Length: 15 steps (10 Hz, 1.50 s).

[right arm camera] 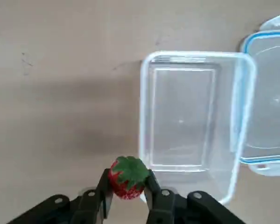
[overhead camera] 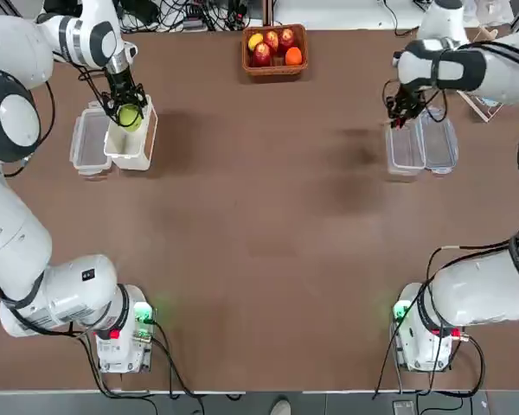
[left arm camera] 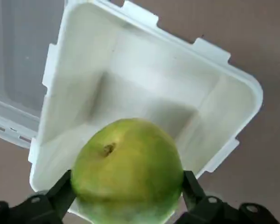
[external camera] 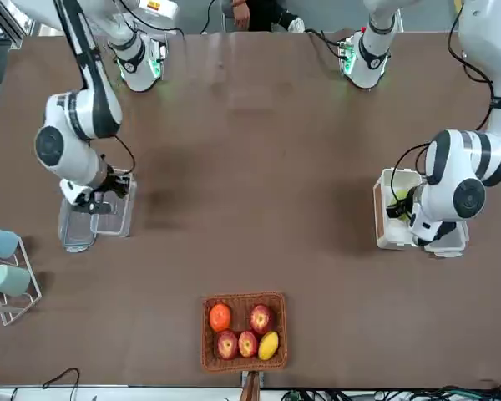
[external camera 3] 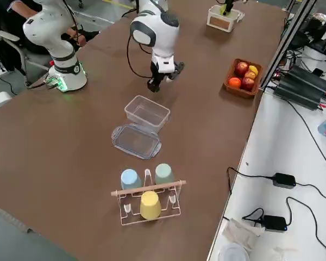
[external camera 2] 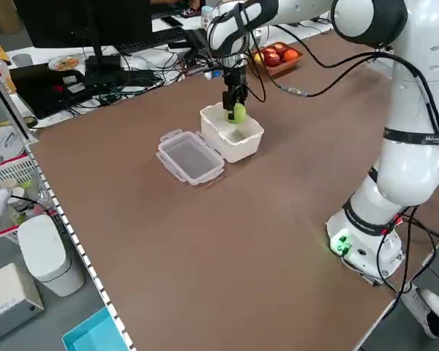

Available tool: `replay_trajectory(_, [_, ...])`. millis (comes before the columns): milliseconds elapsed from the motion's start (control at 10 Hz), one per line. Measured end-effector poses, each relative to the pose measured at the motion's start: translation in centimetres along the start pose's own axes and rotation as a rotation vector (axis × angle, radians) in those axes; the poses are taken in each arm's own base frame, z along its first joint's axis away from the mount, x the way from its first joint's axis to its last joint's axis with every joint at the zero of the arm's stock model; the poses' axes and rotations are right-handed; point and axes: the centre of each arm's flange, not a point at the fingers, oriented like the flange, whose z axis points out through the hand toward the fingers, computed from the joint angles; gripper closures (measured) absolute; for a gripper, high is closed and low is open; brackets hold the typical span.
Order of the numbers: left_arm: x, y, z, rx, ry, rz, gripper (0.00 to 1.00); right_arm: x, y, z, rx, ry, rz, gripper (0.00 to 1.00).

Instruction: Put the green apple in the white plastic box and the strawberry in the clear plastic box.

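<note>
- The left gripper (left arm camera: 127, 184) is pinching the green apple (left arm camera: 129, 172) between its two fingers, above the white plastic box (left arm camera: 144, 88), whose inside is bare.
- The apple hangs over one end of that box; in the left side view it shows at the rim, under the fingertips.
- A translucent lid (overhead camera: 91, 140) lies beside the white plastic box, on its outer side.
- The right gripper (right arm camera: 128, 181) is pinching the strawberry (right arm camera: 128, 177) between its fingertips, with the green leaves showing.
- The strawberry is near the edge of the clear plastic box (right arm camera: 182, 116), held up off the table (overhead camera: 268, 225).
- The clear plastic box is open and has nothing in it; its clear lid (external camera 3: 136, 141) lies flat just beside it.
- A brown wicker basket (external camera: 245, 367) stands between the two boxes, toward the table's far edge, holding three red apples (external camera: 260, 318), an orange (external camera: 220, 317) and a yellow fruit (external camera: 268, 345).
- A rack (external camera 3: 150, 219) near the clear lid carries a blue cup (external camera 3: 131, 179), a green cup (external camera 3: 163, 174) and a yellow cup (external camera 3: 150, 205).
</note>
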Motion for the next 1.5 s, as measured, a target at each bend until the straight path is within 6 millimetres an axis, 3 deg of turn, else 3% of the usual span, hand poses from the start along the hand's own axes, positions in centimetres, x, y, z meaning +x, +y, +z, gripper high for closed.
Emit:
replay_trajectory(200, [0.1, 0.2, -0.9, -0.005, 0.013, -0.009, 0.00, -0.1, 1.6, 1.1, 0.007, 0.036, -0.027, 0.68])
replay_trajectory(400, [0.1, -0.1, -4.2, 0.002, 0.026, -0.014, 0.00, -0.3, 4.7, 2.6, 0.013, 0.069, -0.054, 0.68])
replay_trajectory(700, [-4.1, 1.0, -15.6, -0.027, 0.168, 0.033, 0.00, 0.1, 5.3, 5.3, 0.014, 0.108, -0.058, 0.68])
replay_trajectory(1000, [-8.0, -0.8, -24.7, -0.129, 0.173, 0.190, 0.00, 0.8, 7.8, 9.1, 0.016, 0.124, -0.081, 0.68])
replay_trajectory(1300, [-11.3, -0.2, -30.5, -0.118, 0.223, 0.319, 0.00, 0.9, 8.5, 9.2, 0.016, 0.125, -0.088, 0.68])
replay_trajectory(1500, [-14.1, -1.4, -33.6, -0.104, 0.266, 0.381, 0.00, 0.9, 8.3, 9.5, 0.016, 0.134, -0.091, 0.68])
